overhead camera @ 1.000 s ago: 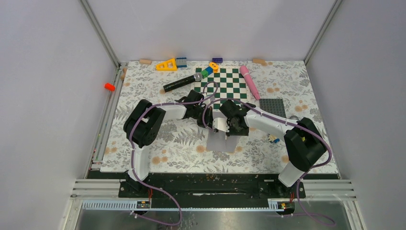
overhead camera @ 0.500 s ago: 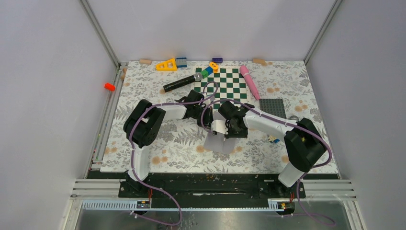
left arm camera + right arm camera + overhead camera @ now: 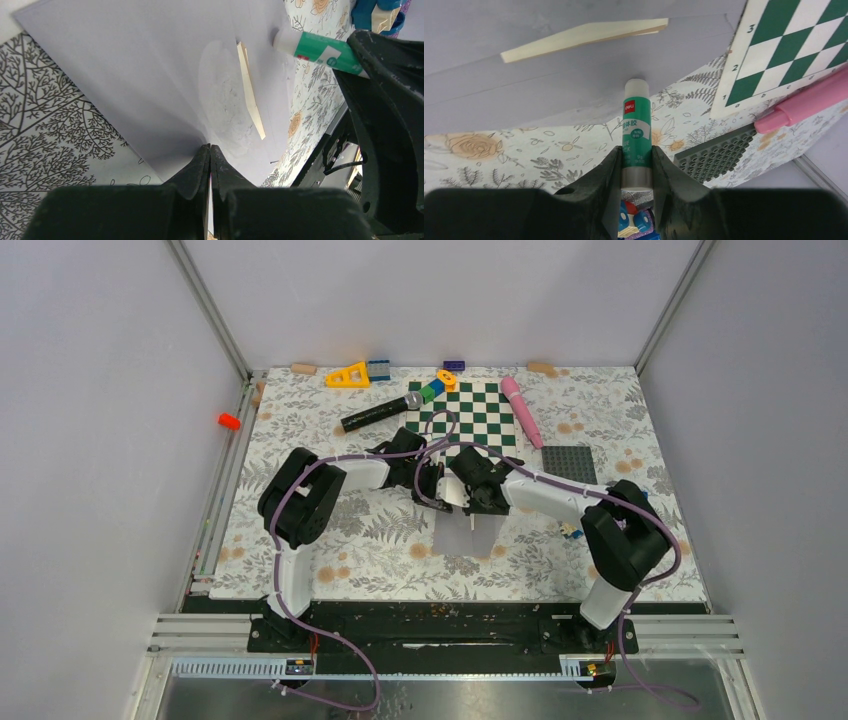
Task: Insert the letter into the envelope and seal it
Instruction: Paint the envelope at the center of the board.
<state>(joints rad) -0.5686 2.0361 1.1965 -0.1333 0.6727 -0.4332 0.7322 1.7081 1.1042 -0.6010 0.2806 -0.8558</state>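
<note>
Sealing stage: one arm holds the paper, the other presents the adhesive
The left gripper (image 3: 209, 148) has its fingers closed on a raised fold of the envelope (image 3: 150, 65), judged a hold to keep the sheet taut. The right gripper (image 3: 636, 152) clamps the glue stick (image 3: 636, 120), its white end at the envelope's edge at 12 o'clock. A cream strip (image 3: 584, 32) lies on the paper; letter or liner, cannot tell. The envelope sits at table centre. The chessboard (image 3: 794, 45) at 1 o'clock and the pink marker (image 3: 809, 102) at 3 o'clock crowd the right arm; freer room lies toward 9 o'clock
</note>
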